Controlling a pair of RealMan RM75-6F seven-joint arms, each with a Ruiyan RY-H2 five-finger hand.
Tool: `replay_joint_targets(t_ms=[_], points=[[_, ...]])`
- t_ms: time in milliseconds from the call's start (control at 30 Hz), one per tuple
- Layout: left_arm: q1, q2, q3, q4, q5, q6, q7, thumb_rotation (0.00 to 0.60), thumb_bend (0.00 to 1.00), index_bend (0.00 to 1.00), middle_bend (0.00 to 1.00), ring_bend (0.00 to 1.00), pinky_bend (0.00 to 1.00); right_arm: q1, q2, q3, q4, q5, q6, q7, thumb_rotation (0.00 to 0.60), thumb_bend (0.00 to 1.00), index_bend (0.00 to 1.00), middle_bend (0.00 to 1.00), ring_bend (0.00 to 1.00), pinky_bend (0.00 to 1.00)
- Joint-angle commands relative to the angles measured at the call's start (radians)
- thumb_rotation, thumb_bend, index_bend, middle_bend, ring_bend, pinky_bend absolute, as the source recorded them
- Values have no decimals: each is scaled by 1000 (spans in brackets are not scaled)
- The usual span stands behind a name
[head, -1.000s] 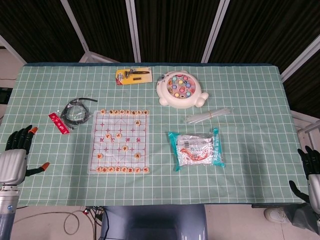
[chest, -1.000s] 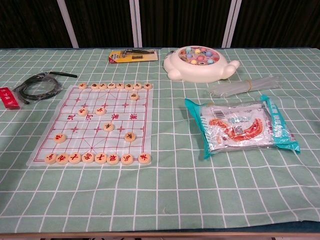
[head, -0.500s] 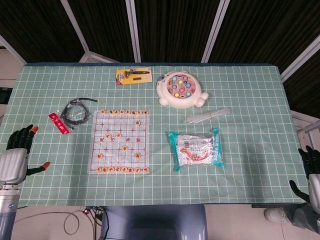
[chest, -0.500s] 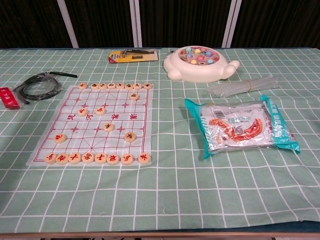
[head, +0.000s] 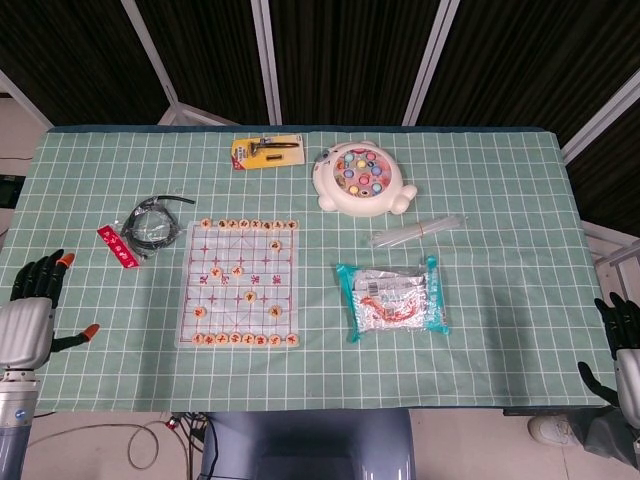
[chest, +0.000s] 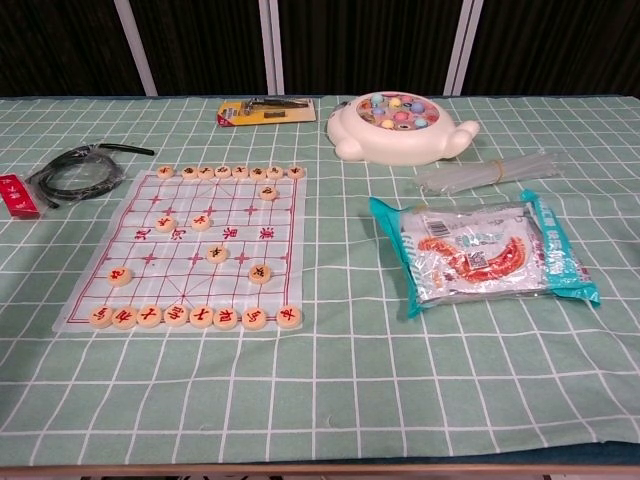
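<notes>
While both arms hang at the near corners of the table (head: 480, 200), neither hand holds anything. The left hand (head: 30, 310) sits off the left edge with its fingers spread apart, and the nearest things to it are the red packet (head: 118, 247) and the coiled black cable (head: 150, 222), both well apart from it. The right hand (head: 622, 350) shows only partly at the right edge, dark fingers apart and empty; the teal snack bag (head: 392, 298) lies nearest, yet far off. Neither hand appears in the chest view.

On the green checked cloth, the chess board sheet (chest: 190, 245) lies left of centre with round wooden pieces (chest: 190, 316) lined along its near and far rows. Beyond it sit a yellow card pack (head: 266, 152) and a white fishing toy (head: 360, 180). A bundle of clear sticks (chest: 485, 172) lies between the toy and the snack bag.
</notes>
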Motion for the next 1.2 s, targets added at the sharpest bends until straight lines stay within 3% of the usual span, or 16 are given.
replay_joint_targets(t_ms=[33, 167, 267, 333, 367, 433, 500, 700, 900, 1200], points=[[1, 0, 0, -1, 0, 1, 0, 600, 13, 0, 0, 0, 29, 0, 0, 0, 0, 0, 0, 1, 600, 343, 0, 0, 0, 0], [-3, -1, -5, -5, -8, -1, 17, 600, 13, 0, 0, 0, 65, -1, 0, 0, 1, 1, 0, 2, 600, 344, 0, 0, 0, 0], [-9, -7, -22, -5, -9, 18, 55, 600, 13, 0, 9, 29, 175, 0, 1, 3, 0, 4, 1, 3, 600, 344, 0, 0, 0, 0], [-16, -13, -35, -3, -9, 29, 81, 600, 18, 0, 78, 126, 299, 0, 1, 3, -1, 6, 0, 4, 600, 343, 0, 0, 0, 0], [-22, -19, -47, -2, -17, 33, 97, 600, 28, 7, 152, 206, 376, 0, 2, 3, -1, 6, -1, 4, 600, 344, 0, 0, 0, 0], [-33, -25, -66, -3, -38, 29, 119, 600, 65, 75, 393, 429, 567, 0, 2, 3, -1, 8, -3, 6, 600, 344, 0, 0, 0, 0], [-52, -30, -87, -3, -63, 15, 144, 600, 83, 137, 551, 566, 692, 1, 2, 4, -2, 10, -4, 8, 600, 344, 0, 0, 0, 0], [-148, -30, -149, 2, -169, -120, 211, 600, 101, 172, 800, 780, 904, 2, 2, 8, -1, 17, -7, 9, 600, 344, 0, 0, 0, 0], [-262, -45, -194, 33, -289, -275, 290, 600, 143, 245, 913, 868, 962, 3, 1, 9, -1, 21, -10, 7, 600, 343, 0, 0, 0, 0], [-417, -129, -245, 139, -504, -402, 426, 600, 158, 296, 948, 889, 972, 3, 5, 14, -13, 40, -19, 9, 600, 343, 0, 0, 0, 0]])
